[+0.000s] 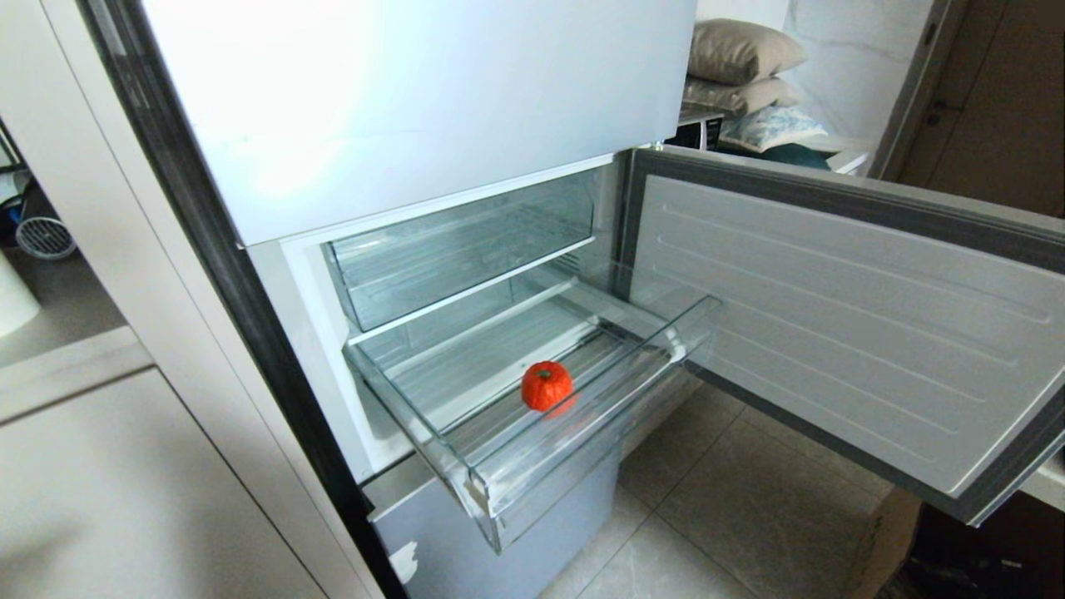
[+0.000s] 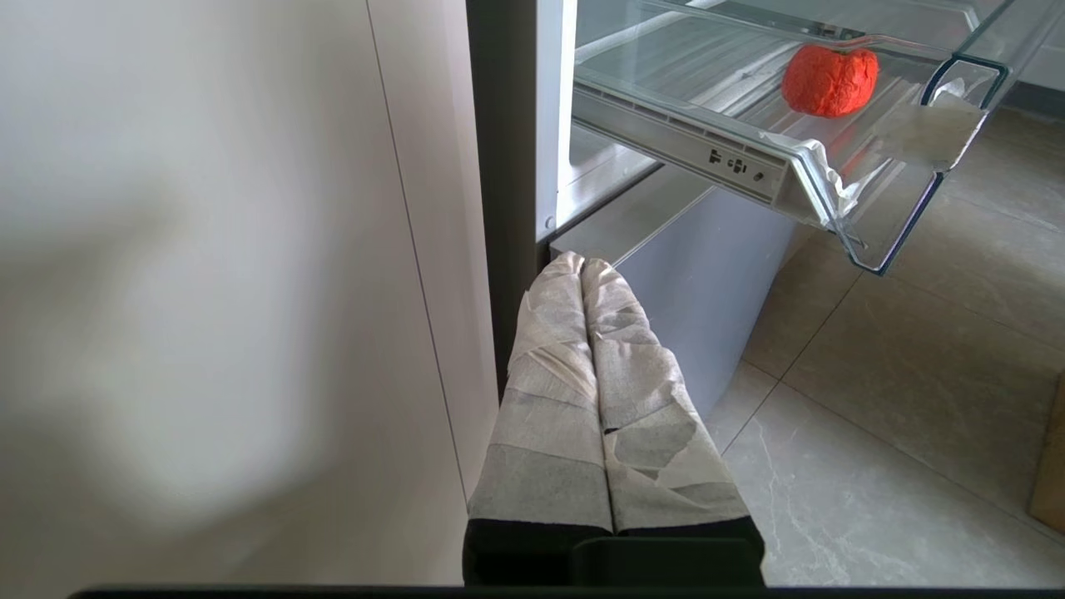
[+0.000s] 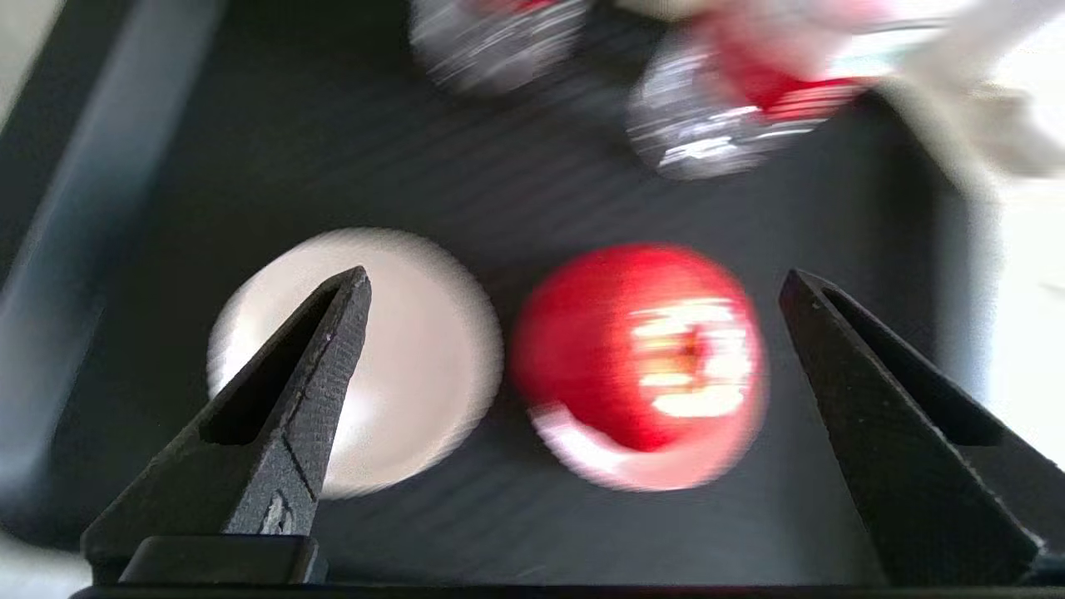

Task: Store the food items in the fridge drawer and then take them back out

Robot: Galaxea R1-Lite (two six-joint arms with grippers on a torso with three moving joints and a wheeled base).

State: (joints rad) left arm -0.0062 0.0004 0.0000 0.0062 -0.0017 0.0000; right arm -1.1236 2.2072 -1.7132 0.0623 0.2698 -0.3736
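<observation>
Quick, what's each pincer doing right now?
Left pincer: shut, holding nothing.
Right pincer: open, empty, above the red toy fruit.

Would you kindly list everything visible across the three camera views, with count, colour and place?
pumpkin: one, orange-red, in the pulled-out fridge drawer
fridge drawer: one, clear, extended from the open compartment
upper bin: one, clear, above the drawer
fridge door: one, white-lined, swung open
pillows: a stack, beige, behind the fridge
red ball: one, red, on a dark tray
white ball: one, white, beside it
tray: one, dark
bottles: two, clear with red labels, blurred
left gripper: tape-wrapped, shut, low beside the fridge
right gripper: black, open, above the red ball
</observation>
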